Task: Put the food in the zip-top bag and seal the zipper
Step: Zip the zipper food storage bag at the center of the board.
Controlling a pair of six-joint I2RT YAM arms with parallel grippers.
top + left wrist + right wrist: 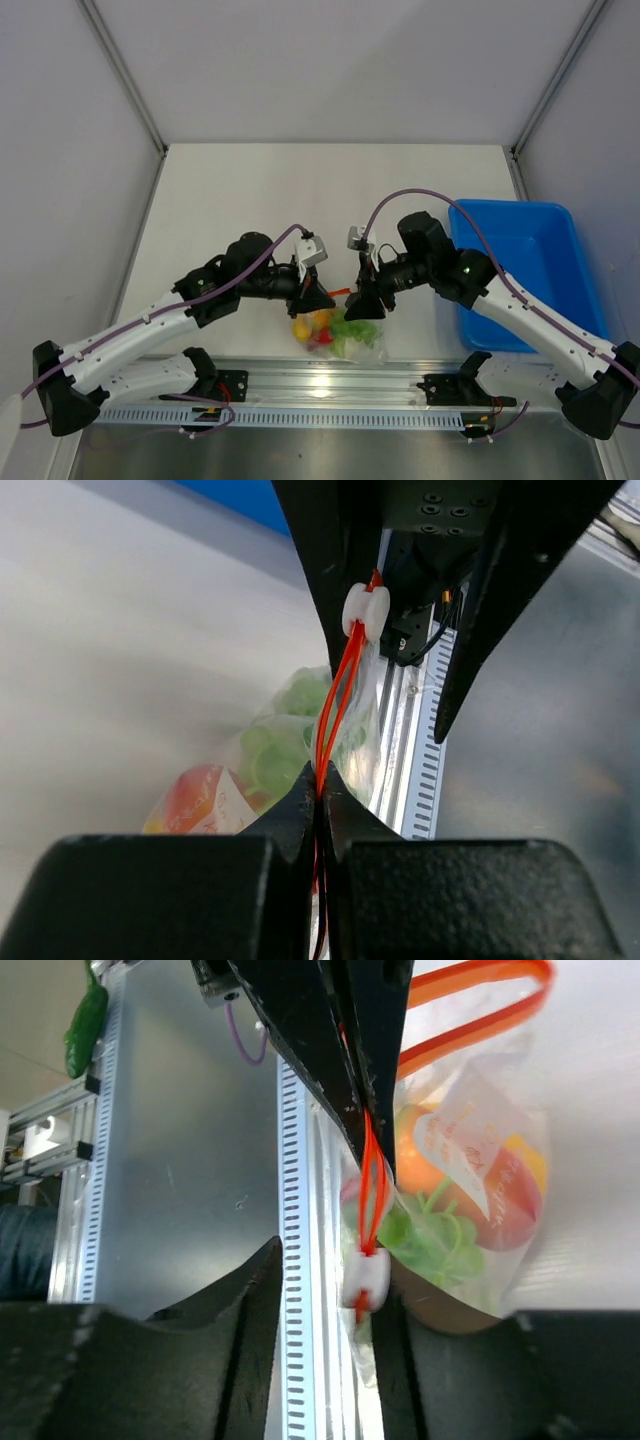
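The clear zip-top bag (340,335) hangs between my two grippers near the table's front edge. The food is inside it: orange-yellow fruit (425,1150), a red piece (505,1210) and the green bunch (420,1245). My left gripper (322,792) is shut on the orange-red zipper (335,705) at one end of the mouth; it also shows in the top view (315,296). My right gripper (325,1295) is open at the other end (365,305). The zipper's white slider (367,1280) sits between its fingers, against the right finger (420,1360). The mouth is still partly open (470,1000).
A blue plastic bin (520,270) stands at the right of the table. A slotted metal rail (330,385) runs along the front edge just below the bag. A green object (85,1015) lies on the frame beyond the rail.
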